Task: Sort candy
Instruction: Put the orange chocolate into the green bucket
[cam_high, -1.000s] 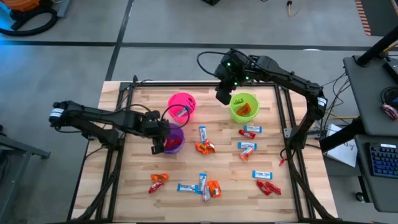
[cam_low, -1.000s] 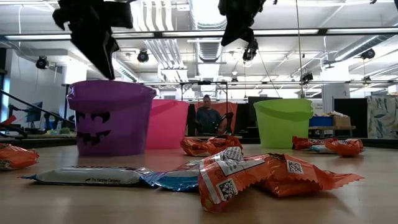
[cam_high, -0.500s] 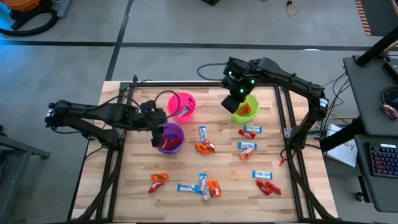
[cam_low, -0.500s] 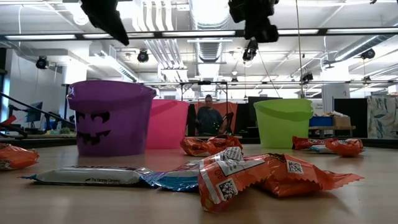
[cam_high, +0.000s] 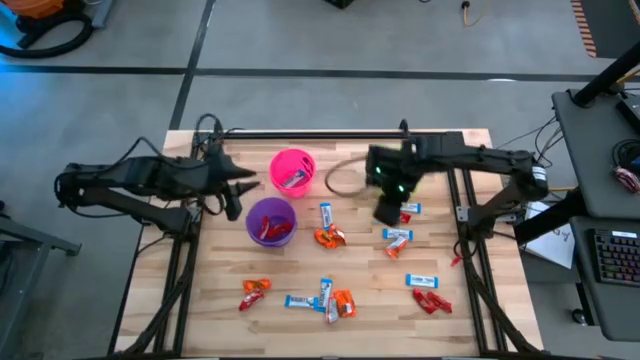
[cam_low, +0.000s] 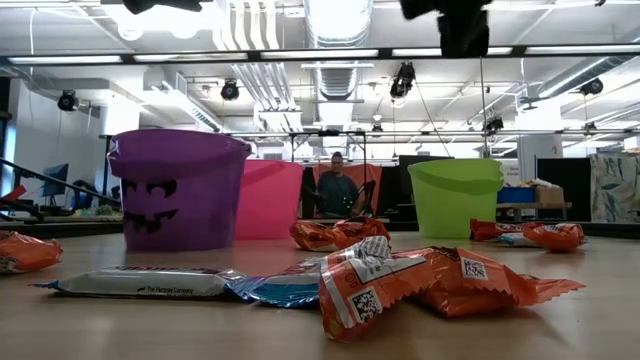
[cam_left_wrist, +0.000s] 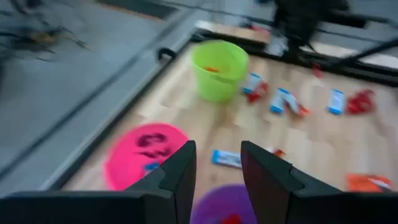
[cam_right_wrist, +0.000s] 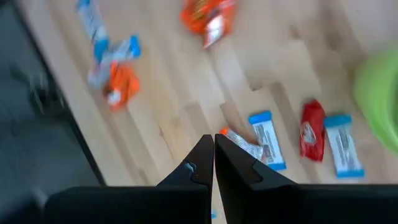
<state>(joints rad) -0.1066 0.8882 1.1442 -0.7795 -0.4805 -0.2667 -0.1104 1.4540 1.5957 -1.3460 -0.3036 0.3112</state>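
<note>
— What sits in your cups, left to right?

— Just beside your left gripper (cam_high: 233, 189), the purple cup (cam_high: 270, 220) holds a red piece and the pink cup (cam_high: 292, 170) holds a blue-and-white bar. The green cup (cam_left_wrist: 218, 68), with something orange inside, lies under your right arm in the high view.

— And your grippers?

— Your left gripper's fingers (cam_left_wrist: 180, 174) stand apart, holding nothing. Your right gripper (cam_right_wrist: 214, 163) is pressed together, empty, hovering above the surface (cam_high: 480, 320). The candy (cam_high: 325, 237) lies scattered below and beside it, more toward the near edge.
</note>
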